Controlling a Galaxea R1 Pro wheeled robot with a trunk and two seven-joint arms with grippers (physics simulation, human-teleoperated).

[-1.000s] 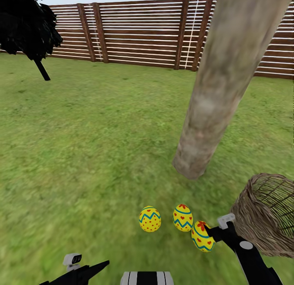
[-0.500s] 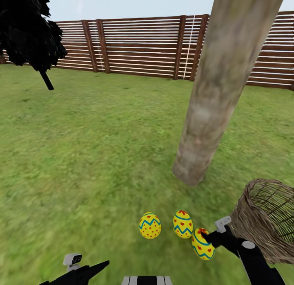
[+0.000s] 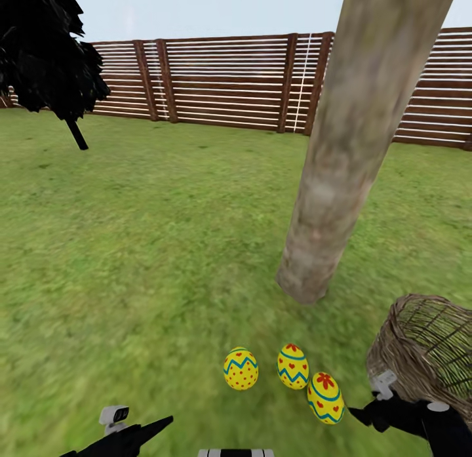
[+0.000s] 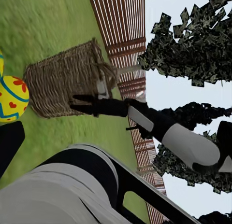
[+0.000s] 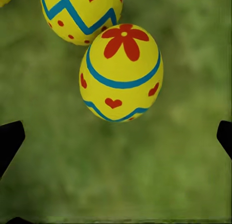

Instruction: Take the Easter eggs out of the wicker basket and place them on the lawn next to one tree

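right end effector (image 3: 364,414) has drawn back from the flower egg (image 3: 325,397), wide open, empty.

Right gripper (image 3: 362,414) low at lower right of head view, jaws spread wide, holding nothing. Left gripper (image 3: 164,420) low at lower left, fingers pointing right, state unclear.

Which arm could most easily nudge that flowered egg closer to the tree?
The right. Its open gripper sits just beside the flowered egg, next to the basket. The left gripper is farther off, past the other two eggs.
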